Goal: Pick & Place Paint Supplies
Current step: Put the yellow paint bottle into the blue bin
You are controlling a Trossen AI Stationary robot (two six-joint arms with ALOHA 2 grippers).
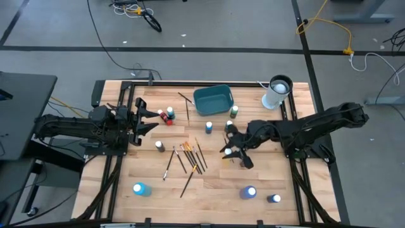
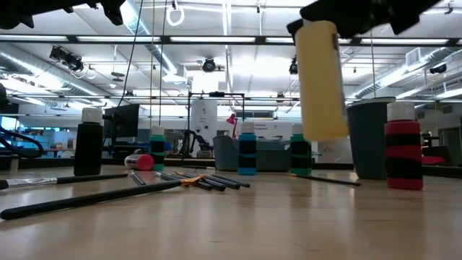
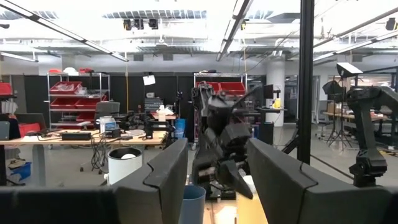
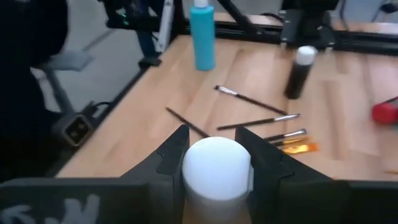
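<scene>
Right gripper [image 4: 214, 158] is closed around a white-capped paint bottle [image 4: 216, 167], which is held up off the table [image 1: 215, 190], just right of the pile of brushes [image 1: 190, 158]. Left gripper [image 1: 152, 120] is kept open left of the brushes, holding nothing.

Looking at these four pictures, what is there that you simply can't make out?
- Held bottle, right wrist view: the right tool hides its body colour.
- Teal bin, high view: contents too small.
- Brushes, high view: too thin to count.
- Left tool, left wrist view: table hidden beneath.
</scene>
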